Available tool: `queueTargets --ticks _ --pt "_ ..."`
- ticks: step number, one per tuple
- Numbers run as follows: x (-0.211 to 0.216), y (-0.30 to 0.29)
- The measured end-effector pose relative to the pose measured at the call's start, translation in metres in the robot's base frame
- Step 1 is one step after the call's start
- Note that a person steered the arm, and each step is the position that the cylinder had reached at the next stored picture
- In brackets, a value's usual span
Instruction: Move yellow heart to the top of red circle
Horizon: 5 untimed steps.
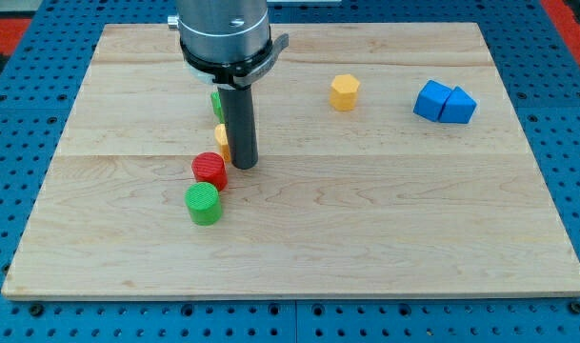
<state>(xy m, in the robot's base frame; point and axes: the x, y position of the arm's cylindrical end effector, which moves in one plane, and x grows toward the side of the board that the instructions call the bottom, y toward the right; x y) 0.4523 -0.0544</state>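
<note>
A red circle block (210,171) lies on the wooden board, left of centre. A yellow block (220,139), likely the yellow heart, sits just above and right of it, mostly hidden behind my rod. My tip (244,165) rests on the board right next to the yellow block's right side and just right of the red circle.
A green circle (204,204) lies touching the red circle from below. Another green block (216,99) peeks out behind the rod. A yellow hexagon (344,92) sits at upper centre. Two blue blocks (445,102) sit together at upper right. The board's edge (299,295) runs along the view's bottom.
</note>
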Motion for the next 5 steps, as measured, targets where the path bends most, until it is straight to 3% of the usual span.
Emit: queueTargets --ticks 2,5 --pt "-0.014 0.022" --pt "-0.025 0.008"
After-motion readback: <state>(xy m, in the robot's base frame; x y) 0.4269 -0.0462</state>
